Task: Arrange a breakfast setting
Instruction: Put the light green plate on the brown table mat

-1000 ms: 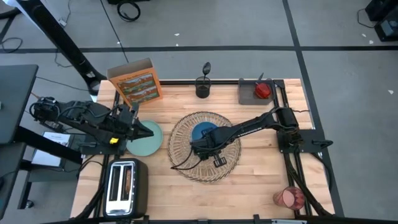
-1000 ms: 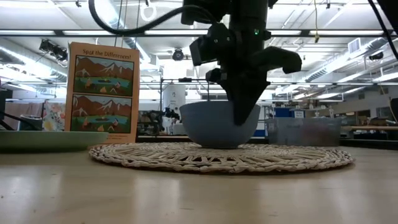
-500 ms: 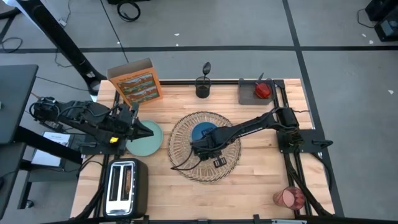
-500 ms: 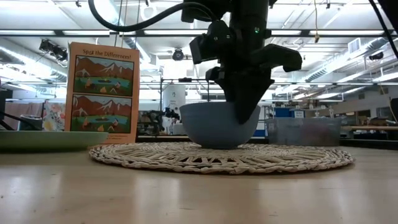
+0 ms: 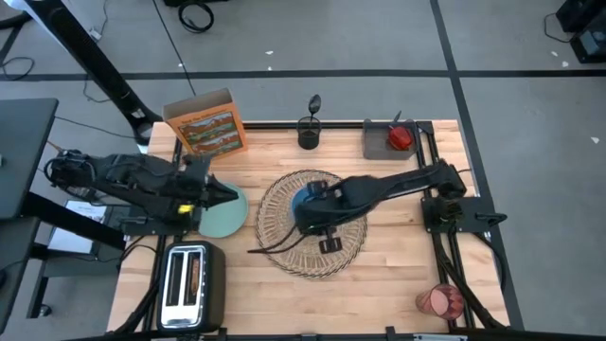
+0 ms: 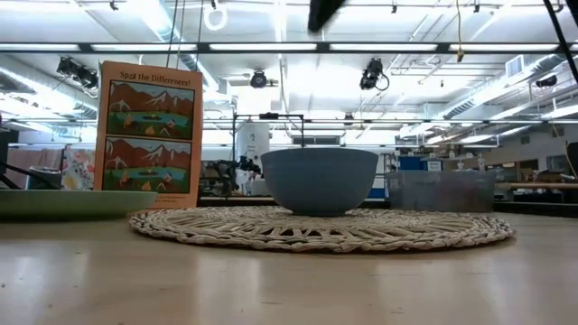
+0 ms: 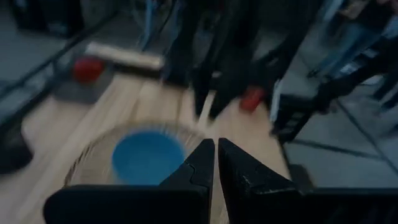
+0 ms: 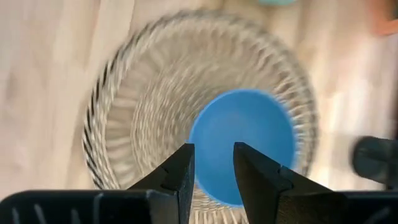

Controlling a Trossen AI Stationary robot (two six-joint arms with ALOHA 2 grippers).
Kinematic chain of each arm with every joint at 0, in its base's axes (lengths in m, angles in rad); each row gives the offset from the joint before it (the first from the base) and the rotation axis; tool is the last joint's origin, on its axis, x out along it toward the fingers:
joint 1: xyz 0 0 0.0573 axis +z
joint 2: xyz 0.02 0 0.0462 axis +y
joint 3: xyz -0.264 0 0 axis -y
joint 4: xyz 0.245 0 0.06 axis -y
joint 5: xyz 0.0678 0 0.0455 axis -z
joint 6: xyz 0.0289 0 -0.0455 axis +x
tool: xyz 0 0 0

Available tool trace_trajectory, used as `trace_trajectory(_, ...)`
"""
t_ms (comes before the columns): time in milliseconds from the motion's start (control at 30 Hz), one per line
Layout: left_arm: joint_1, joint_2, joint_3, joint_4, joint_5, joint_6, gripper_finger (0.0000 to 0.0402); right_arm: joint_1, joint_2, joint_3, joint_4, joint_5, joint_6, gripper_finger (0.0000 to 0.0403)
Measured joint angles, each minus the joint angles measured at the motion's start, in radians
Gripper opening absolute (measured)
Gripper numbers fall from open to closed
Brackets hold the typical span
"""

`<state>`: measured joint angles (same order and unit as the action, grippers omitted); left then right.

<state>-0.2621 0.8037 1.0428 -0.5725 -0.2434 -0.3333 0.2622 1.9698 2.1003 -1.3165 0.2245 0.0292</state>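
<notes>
Blue bowl (image 5: 310, 201) sat on wicker placemat (image 5: 284, 246), directly beneath right gripper (image 8: 213, 163), fingers slightly apart, holding nothing.

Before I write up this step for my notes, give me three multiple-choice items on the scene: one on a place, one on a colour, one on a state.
1. The bowl stands on: A the placemat; B the plate; C the toaster.
2. The bowl is: A red; B blue; C white.
3. The right end effector is: A gripping the bowl; B open above the bowl; C at the tray.

Key: 1 A, the low view shows it resting on the wicker. 2 B, blue in every view. 3 B, its fingers stand apart and touch nothing.
</notes>
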Motion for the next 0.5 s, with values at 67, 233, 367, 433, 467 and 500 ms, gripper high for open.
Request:
trace_trajectory(67, 0.018, 0.011, -0.020, -0.064, -0.011, -0.058, 0.0030, 0.015, -0.033, 0.028, -0.003, 0.043, 0.051, 0.0117)
trace_trajectory(233, 0.062, 0.045, -0.121, -0.104, -0.020, -0.236, 0.0055, 0.063, -0.127, 0.033, -0.009, 0.164, 0.169, 0.0117)
trace_trajectory(367, 0.083, 0.091, -0.257, -0.059, -0.031, -0.350, 0.0101, 0.099, -0.176, 0.033, -0.016, 0.246, 0.213, 0.0117)
trace_trajectory(433, 0.087, 0.124, -0.341, 0.001, -0.042, -0.397, 0.0126, 0.114, -0.191, 0.032, -0.020, 0.279, 0.231, 0.0117)
trace_trajectory(467, 0.093, 0.141, -0.374, 0.012, -0.045, -0.441, 0.0139, 0.120, -0.198, 0.032, -0.022, 0.293, 0.236, 0.0117)
trace_trajectory(500, 0.100, 0.164, -0.400, 0.022, -0.045, -0.484, 0.0149, 0.125, -0.202, 0.033, -0.025, 0.305, 0.240, 0.0117)
